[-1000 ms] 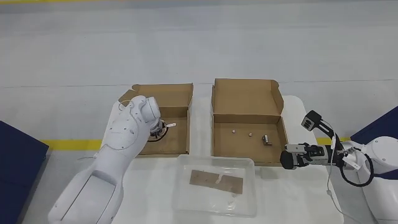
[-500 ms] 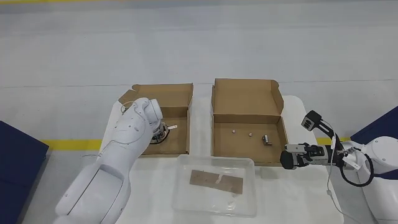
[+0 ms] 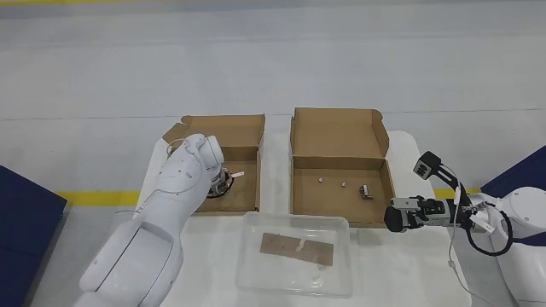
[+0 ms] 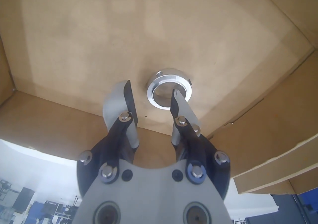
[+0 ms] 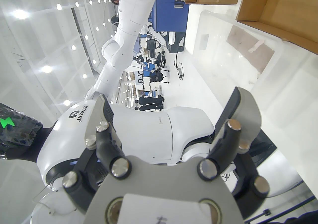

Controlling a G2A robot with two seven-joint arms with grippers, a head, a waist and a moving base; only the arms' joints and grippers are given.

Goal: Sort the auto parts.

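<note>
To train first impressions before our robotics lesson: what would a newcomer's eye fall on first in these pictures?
First, the shiny metal ring on the floor of the left box, with the open left gripper close over it. Next, the right gripper, also open, beside the right box, which holds a few small parts.

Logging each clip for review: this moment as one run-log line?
left gripper open over metal ring | ring flat on left box floor | right gripper open, empty, beside right box
</note>
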